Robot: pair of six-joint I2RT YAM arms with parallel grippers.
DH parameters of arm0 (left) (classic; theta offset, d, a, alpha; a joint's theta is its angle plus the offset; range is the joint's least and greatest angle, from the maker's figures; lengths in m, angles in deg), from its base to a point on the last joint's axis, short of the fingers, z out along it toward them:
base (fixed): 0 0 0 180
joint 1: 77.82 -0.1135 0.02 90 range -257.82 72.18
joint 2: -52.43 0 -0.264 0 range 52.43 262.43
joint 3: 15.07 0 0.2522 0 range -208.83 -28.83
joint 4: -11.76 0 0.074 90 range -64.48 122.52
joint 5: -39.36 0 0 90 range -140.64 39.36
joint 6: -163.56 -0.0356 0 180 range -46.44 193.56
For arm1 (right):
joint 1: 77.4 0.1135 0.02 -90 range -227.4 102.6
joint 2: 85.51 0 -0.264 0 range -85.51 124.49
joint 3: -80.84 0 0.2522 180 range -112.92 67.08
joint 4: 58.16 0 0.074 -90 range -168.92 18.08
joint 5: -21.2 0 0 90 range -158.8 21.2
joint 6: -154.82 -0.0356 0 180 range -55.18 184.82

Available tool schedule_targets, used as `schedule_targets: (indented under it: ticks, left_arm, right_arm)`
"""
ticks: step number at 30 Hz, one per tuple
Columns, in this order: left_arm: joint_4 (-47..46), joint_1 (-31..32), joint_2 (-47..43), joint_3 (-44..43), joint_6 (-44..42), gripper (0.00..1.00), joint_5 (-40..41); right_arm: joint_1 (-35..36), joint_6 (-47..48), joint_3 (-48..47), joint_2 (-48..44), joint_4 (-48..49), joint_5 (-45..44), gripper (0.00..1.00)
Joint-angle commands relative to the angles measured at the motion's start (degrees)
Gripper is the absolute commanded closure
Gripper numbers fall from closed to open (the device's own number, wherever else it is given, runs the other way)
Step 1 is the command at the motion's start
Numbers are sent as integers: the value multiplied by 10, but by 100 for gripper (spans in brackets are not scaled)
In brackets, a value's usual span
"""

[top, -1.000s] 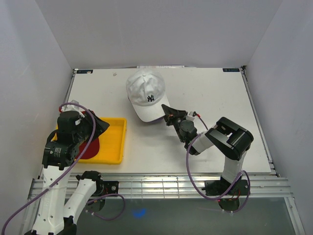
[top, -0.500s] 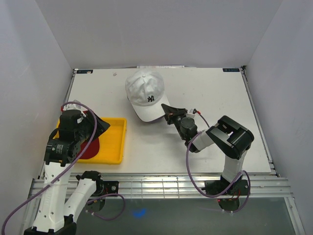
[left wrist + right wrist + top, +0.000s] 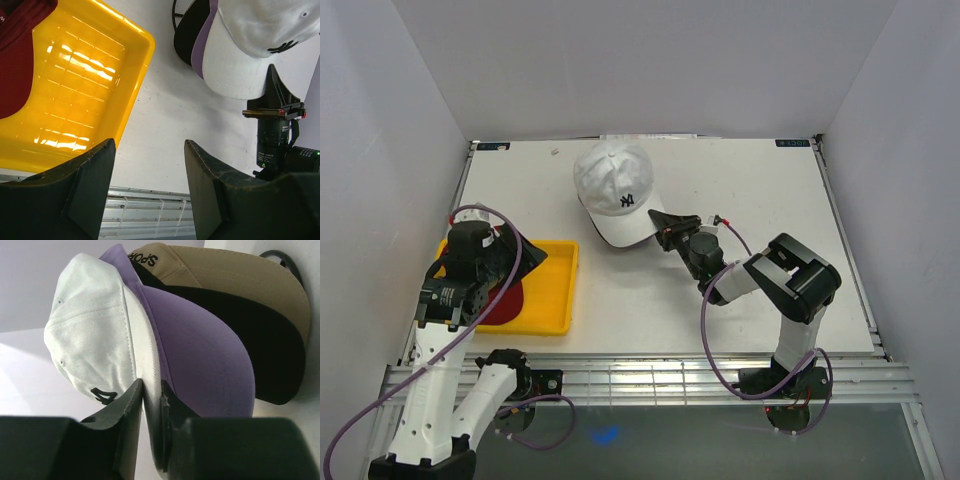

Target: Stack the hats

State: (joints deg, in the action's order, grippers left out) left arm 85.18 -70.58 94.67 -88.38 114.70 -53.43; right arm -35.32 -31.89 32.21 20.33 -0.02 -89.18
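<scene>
Top external: white cap [image 3: 615,185] brim toward R gripper [image 3: 657,217]

- White cap [image 3: 612,188], upper centre of the top view: white crown and brim, small dark NY logo on the front.
- Lavender cap [image 3: 200,355]: plain lavender brim.
- Black cap [image 3: 265,355]: plain black brim.
- Tan cap [image 3: 235,275], top of the right wrist view: tan, with black lettering.
- Dark red cap [image 3: 507,300], lower left: solid dark red.
- Tray [image 3: 552,290]: bright yellow, moulded grid pattern on its floor.
- Table [image 3: 750,190]: white.
- Robot arms [image 3: 432,385]: white shells, black joints.
- Cables [image 3: 703,330]: purple.
</scene>
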Motion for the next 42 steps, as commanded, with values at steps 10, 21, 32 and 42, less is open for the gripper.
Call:
schedule_targets:
  ticks: [10, 21, 32, 42]
  left_arm:
    - [-25, 2, 6, -2, -5, 32, -9]
    - [-28, 2, 7, -4, -2, 32, -9]
    - [-30, 2, 12, -6, -4, 32, -6]
    - [-30, 2, 14, -7, -5, 32, -4]
  right_arm:
    - [-9, 93, 27, 9, -88, 50, 54]
    - [-8, 100, 20, -13, -132, 63, 61]
    - [-9, 134, -24, -27, -295, 65, 92]
    - [-21, 142, -49, 0, -372, 80, 92]
